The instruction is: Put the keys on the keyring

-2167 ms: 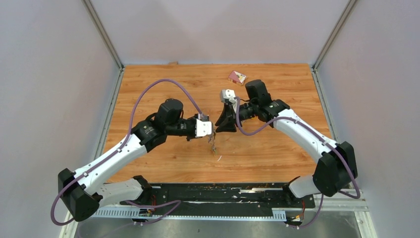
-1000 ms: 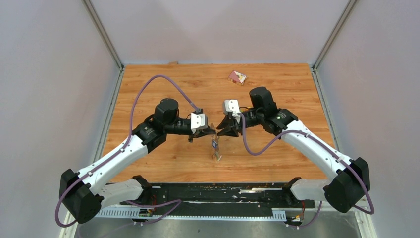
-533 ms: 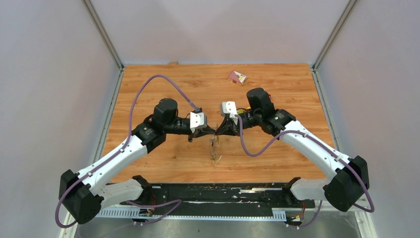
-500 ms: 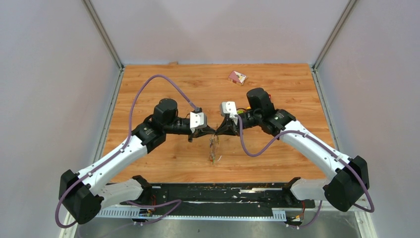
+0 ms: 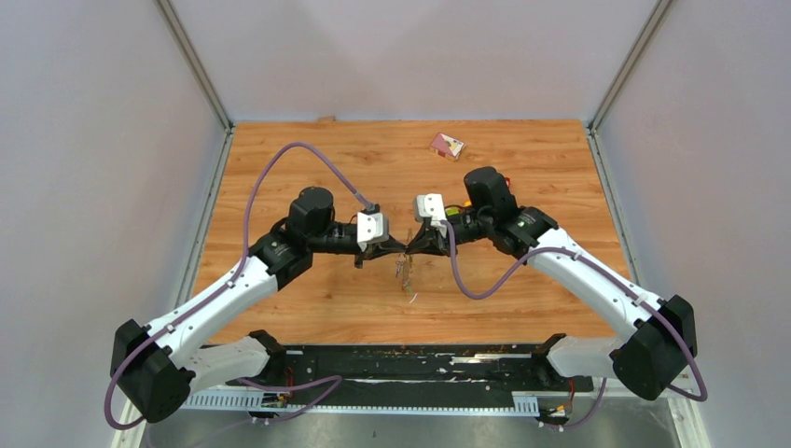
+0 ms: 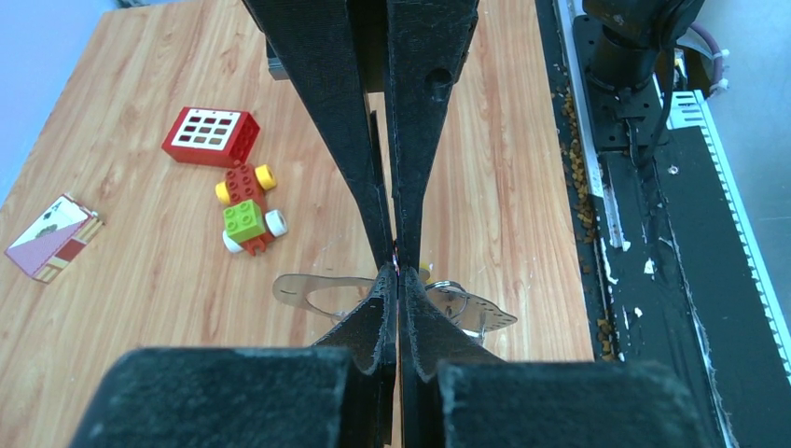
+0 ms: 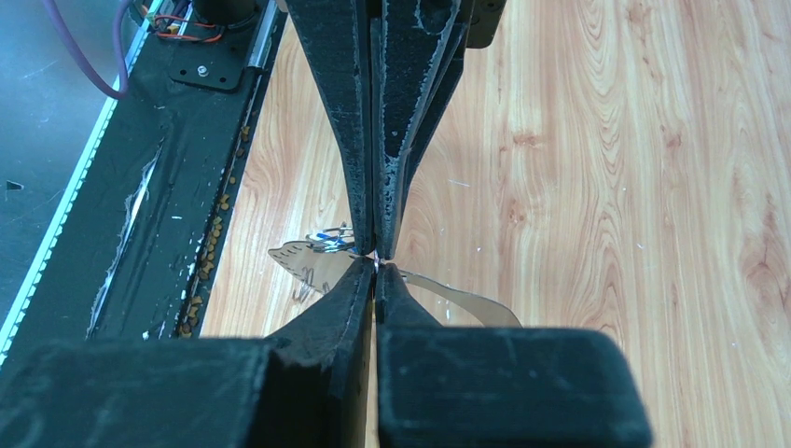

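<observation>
My two grippers meet tip to tip above the middle of the table. The left gripper (image 5: 399, 250) (image 6: 398, 273) is shut on the top edge of the keyring (image 6: 306, 289) (image 7: 312, 263). This thin silvery loop with a bumpy edge hangs below the tips (image 5: 403, 269). The right gripper (image 5: 411, 249) (image 7: 376, 268) is shut at the same spot from the opposite side, apparently pinching the same edge. A small yellow speck (image 6: 424, 272) and a thin wire ring (image 6: 449, 291) show right beside the tips; the keys themselves I cannot make out. A tiny pale piece (image 5: 411, 297) lies on the wood underneath.
A red block with a white grid (image 6: 210, 135) and a green-yellow-red toy car (image 6: 248, 211) sit behind the right arm. A pink and white card box (image 5: 446, 145) lies near the back edge. The black rail (image 5: 420, 364) runs along the near edge.
The right gripper came in from the right, met the left gripper's tips and shut there. The left arm shifted and turned slightly while the keyring stayed hanging.
</observation>
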`<state>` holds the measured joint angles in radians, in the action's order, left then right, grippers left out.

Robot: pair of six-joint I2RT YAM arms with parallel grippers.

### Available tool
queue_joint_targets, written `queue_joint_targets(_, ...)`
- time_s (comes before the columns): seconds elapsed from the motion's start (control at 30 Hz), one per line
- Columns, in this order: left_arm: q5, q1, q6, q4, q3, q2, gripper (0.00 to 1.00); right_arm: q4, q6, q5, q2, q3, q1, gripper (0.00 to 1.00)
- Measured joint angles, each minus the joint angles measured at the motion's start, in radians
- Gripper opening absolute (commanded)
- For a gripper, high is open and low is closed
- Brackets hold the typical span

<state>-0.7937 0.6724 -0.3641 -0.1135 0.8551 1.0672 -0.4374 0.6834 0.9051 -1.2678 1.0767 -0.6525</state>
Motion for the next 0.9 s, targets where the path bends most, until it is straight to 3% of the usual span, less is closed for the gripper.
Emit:
queue_joint_targets(0.23,0.002,0.000,-0.005,0.016,-0.016,0.000,0.00,-0.055,0.030,-0.041,0.000,0.019,-0.010,0.00)
queue_joint_targets(0.57,0.049,-0.003,-0.051,0.058,-0.026,0.000,0.33,-0.223,0.063,-0.227,-0.023,0.129,-0.056,0.00)
queue_joint_targets(0.77,0.050,-0.006,-0.074,0.089,-0.046,0.005,0.42,-0.281,0.060,-0.303,-0.035,0.140,-0.077,0.00)
queue_joint_targets(0.9,0.044,-0.006,-0.081,0.115,-0.067,0.006,0.43,-0.292,0.058,-0.320,-0.036,0.142,-0.080,0.00)
